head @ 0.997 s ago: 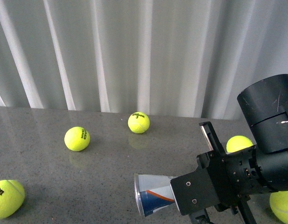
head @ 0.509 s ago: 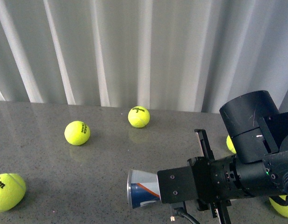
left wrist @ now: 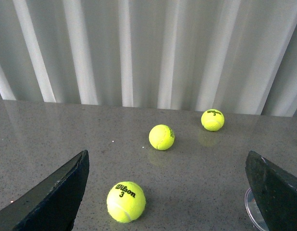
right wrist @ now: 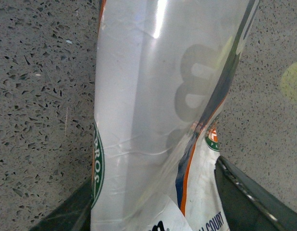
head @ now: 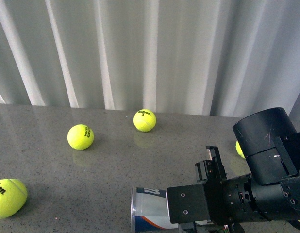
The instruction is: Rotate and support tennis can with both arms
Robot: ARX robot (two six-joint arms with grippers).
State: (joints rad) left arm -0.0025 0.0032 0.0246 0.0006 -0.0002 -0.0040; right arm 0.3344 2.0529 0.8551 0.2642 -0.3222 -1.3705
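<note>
We note the grey worktop (head: 67,184) under everything. The right arm (head: 264,133) fills the near right of the front view. The tennis can (head: 147,211) is horizontal, round end to the left, and we cannot tell if it touches the worktop. Its body runs into the right end effector (right wrist: 153,183), which pinches it from both flanks. Left end effector (left wrist: 165,192): spread wide, holding nothing. Versus half a second ago, the can sits lower and its label has turned. Tennis balls (head: 80,137) lie scattered, well apart.
</note>
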